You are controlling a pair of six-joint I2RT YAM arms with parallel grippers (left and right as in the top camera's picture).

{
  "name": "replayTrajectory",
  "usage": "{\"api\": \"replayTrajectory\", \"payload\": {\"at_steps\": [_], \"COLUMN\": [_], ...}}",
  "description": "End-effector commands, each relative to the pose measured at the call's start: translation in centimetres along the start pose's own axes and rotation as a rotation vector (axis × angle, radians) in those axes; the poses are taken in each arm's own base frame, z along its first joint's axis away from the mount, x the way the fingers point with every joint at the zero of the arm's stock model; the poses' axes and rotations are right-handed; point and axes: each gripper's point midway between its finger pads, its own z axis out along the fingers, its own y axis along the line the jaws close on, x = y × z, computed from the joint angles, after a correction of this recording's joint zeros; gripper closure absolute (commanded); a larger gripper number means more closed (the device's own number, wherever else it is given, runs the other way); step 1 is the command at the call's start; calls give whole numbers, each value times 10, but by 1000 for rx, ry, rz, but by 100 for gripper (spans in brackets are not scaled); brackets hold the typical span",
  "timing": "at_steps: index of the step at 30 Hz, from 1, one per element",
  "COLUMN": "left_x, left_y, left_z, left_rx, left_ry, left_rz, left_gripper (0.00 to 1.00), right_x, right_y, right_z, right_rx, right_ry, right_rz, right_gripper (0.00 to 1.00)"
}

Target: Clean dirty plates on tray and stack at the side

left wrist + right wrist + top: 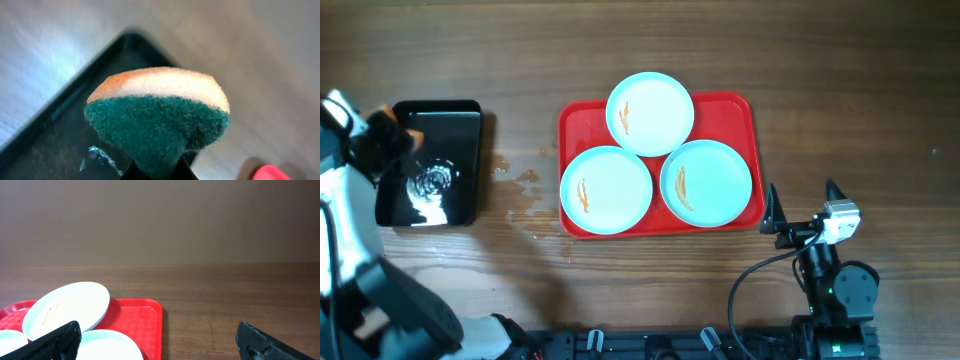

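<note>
Sponge (160, 110) and dirt sit well apart, and closing that gap is what the coming move turns on. The left gripper (392, 130) is clamped on the sponge, green scouring face towards its wrist camera, and hangs over the black tray (460, 125) at the 9 o'clock side of the table (860, 80). Seen from overhead, the red tray (757, 150) lies at 3 o'clock from that gripper, its long axis running 9 to 3.

All three plates rest inside the red tray, and each shows orange-brown streaks:
- the top plate (650, 113) at the tray's 12 o'clock, its rim overlapping the other two
- the left plate (606, 189) at 7 o'clock
- the right plate (706, 181) at 5 o'clock

Being round, they have no long axis to line up with. The left plate is the nearest to the sponge.

The right gripper (801, 187) is far closer to the work. It sits just off the tray's 4 o'clock corner with jaws wide apart and nothing between them. The right plate lies at about 9 o'clock from it.

My judgement is that scrubbing has not begun. The left arm must carry the sponge across towards 3 o'clock, while the right arm is better placed to steady or lift a plate
</note>
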Motion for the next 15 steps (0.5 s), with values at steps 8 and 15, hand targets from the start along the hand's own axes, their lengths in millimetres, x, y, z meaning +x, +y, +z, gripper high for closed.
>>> {"api": "replayTrajectory", "payload": {"at_steps": [8, 15], "left_x": [-42, 15], "left_y": [-35, -8], "left_z": [-59, 18], "left_rx": [68, 82], "left_ry": [-203, 54], "left_rz": [75, -57], "left_gripper": [96, 96], "right_x": [-2, -2], "right_y": [-4, -4], "right_z": [0, 0], "right_rx": [19, 19], "right_ry": [-11, -11], "right_rz": [-10, -10], "right_gripper": [0, 0]}}
